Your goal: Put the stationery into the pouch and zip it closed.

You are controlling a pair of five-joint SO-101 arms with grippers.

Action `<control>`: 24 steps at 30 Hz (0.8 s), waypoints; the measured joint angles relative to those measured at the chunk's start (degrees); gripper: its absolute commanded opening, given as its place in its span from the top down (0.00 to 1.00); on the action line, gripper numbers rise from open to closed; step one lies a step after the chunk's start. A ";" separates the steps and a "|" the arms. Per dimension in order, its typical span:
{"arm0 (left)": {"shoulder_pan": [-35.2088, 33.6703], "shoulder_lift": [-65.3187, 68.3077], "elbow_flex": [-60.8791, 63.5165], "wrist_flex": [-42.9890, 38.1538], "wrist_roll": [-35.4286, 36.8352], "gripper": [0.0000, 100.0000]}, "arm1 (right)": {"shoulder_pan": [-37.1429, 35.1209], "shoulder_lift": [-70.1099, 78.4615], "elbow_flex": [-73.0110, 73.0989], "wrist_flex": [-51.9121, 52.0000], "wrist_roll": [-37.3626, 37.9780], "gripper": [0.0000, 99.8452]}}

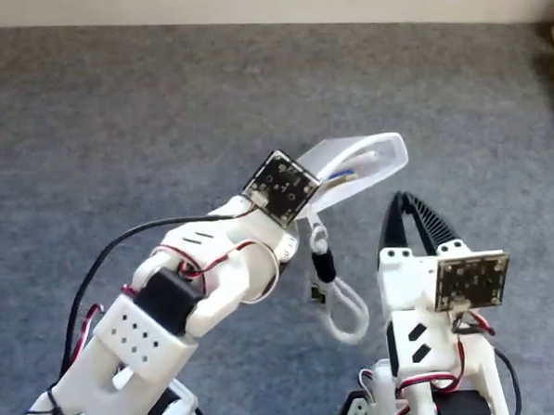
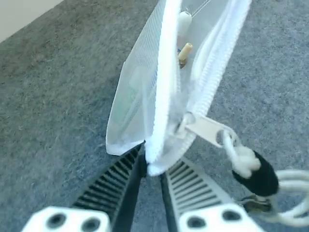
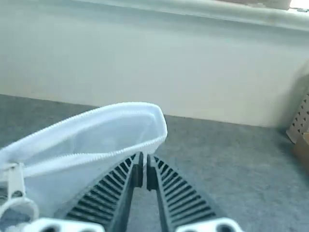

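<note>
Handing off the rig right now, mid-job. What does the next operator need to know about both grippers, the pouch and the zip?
Left gripper: shut on the pouch, at the end by the zipper pull.
Right gripper: shut, empty, tips close to the pouch's other end.
Done: stationery is inside the pouch.
Left: the zip is open along the top; the pull probably needs drawing across to close it.
</note>
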 measured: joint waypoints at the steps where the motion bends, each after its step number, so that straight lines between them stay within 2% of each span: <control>1: 0.00 -0.62 0.18 0.00 0.00 1.00 | -0.44 0.09 -0.79 1.67 0.00 0.94; 6: 0.00 -1.23 0.18 0.00 0.00 1.00 | -10.29 0.00 -5.98 12.66 0.00 0.81; 11: 0.00 -1.23 0.18 0.00 0.00 1.00 | -22.68 0.00 -8.09 18.99 0.00 0.81; 16: 0.00 -1.23 0.18 0.00 0.00 0.99 | -32.00 0.00 -7.47 18.20 0.00 0.81; 24: 0.00 -1.85 0.88 0.00 0.00 0.99 | -31.91 0.00 7.30 3.08 0.00 0.81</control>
